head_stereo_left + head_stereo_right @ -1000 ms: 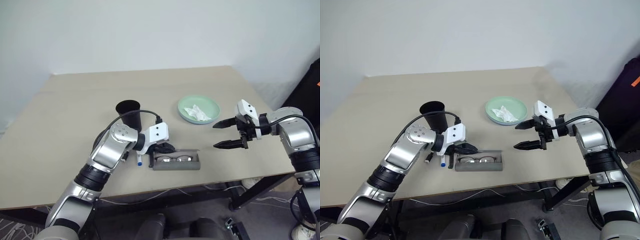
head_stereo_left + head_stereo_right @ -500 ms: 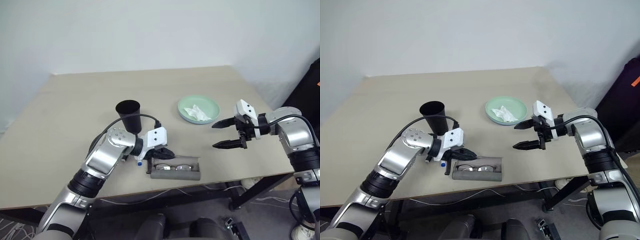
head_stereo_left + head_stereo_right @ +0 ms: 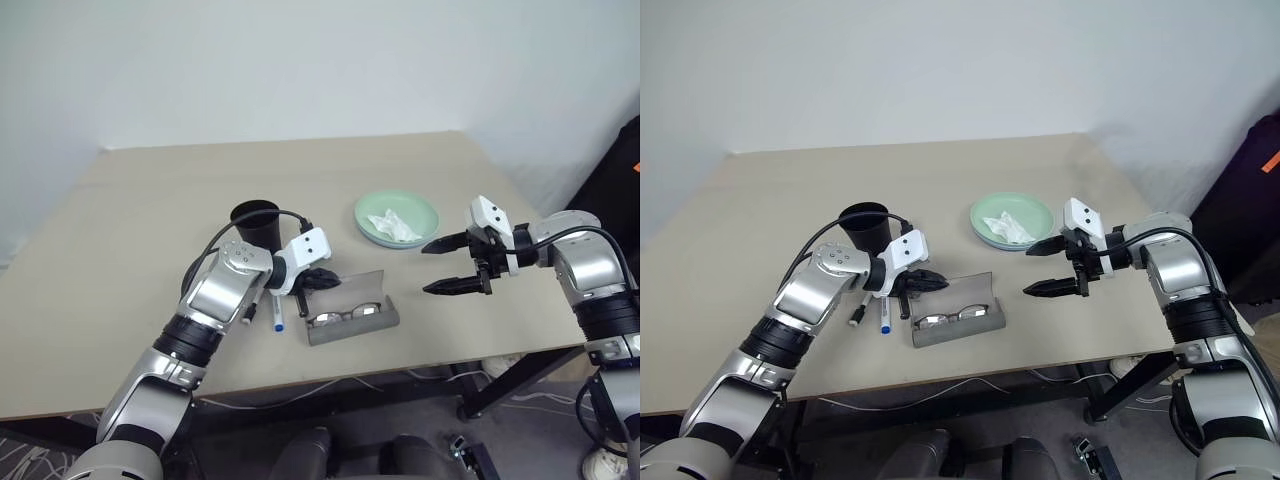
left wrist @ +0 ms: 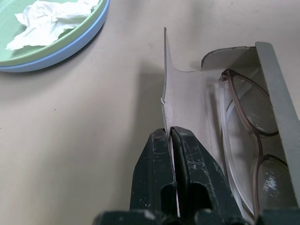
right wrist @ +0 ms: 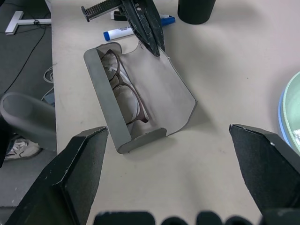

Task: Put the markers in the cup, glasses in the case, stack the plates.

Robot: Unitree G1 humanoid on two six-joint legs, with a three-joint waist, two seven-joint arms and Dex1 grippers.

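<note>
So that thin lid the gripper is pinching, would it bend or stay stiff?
The lid looks sheet-thin and already curves where the left gripper pinches its edge, so probably bendy. The case looks light and may slide if pulled.

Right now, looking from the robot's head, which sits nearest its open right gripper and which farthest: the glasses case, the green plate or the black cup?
From the right gripper:
1. Green plate, just beyond it, slightly toward the left arm; though the case is not much farther.
2. Glasses case, near the front edge, its lid pinched by the left gripper.
3. Black cup, farthest, behind the left arm.
</note>
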